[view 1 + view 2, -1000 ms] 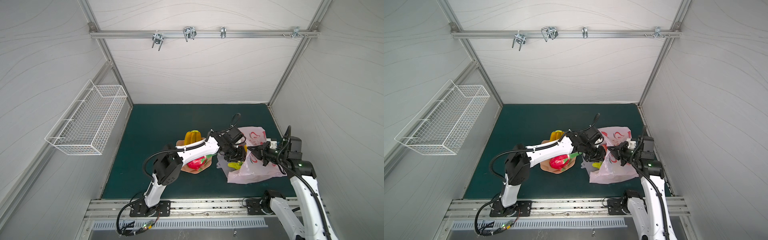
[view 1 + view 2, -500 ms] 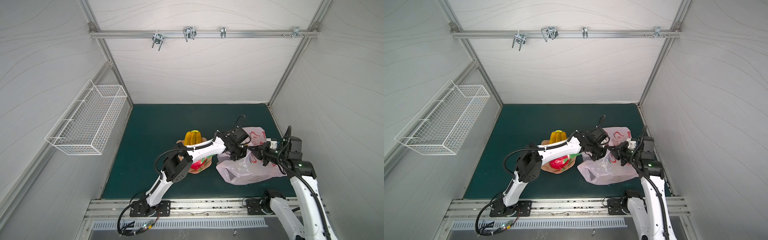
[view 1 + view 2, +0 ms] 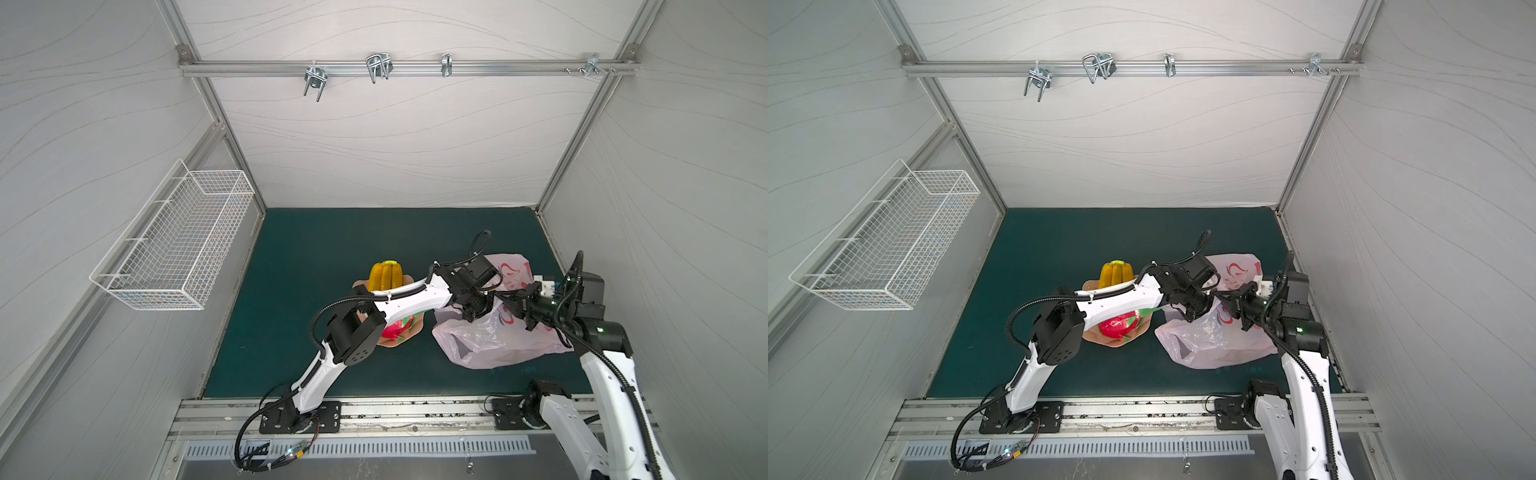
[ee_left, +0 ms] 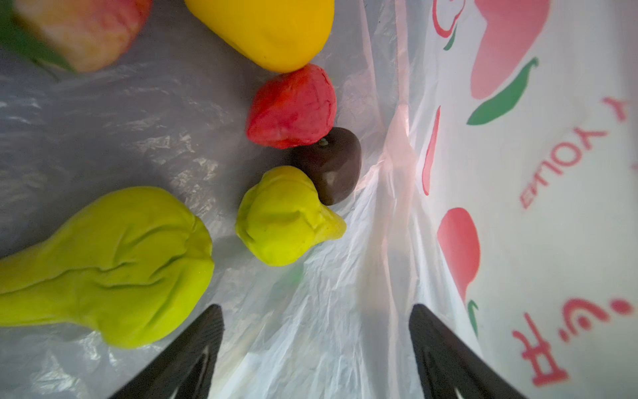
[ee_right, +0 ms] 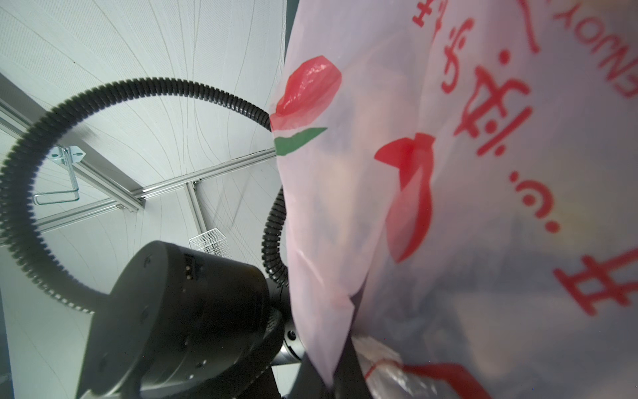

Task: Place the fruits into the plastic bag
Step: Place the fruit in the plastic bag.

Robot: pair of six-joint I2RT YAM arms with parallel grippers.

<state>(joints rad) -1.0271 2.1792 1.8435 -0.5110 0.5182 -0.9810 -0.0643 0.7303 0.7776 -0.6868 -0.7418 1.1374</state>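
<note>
While right fingers (image 3: 508, 300) clamp plastic bag (image 3: 490, 345), left fingers (image 4: 193, 355) gape empty near pears (image 4: 103, 262), plate (image 3: 1115, 343) beside.

The plastic bag (image 4: 345, 328) is thin, crinkled, translucent film; the green pear (image 4: 114, 262) looks matt and creased.

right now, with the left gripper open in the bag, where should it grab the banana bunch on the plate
Probably from above, jaws closing across the banana bunch near its greenish far end, where the bananas narrow and join. It sits at the far edge of the plate, beyond the dragon fruit.
</note>
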